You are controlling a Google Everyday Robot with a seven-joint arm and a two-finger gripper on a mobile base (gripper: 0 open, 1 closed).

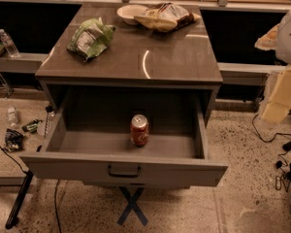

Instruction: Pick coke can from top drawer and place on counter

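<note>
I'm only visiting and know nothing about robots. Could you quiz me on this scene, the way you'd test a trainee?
1. True or false: the coke can stands upright inside the open top drawer.
2. Which lies on the counter? A) green bag B) mug C) scissors
3. Fill in: the gripper is ____; only part of the arm shows at the right edge.
Key: 1 true; 2 A; 3 open.
</note>
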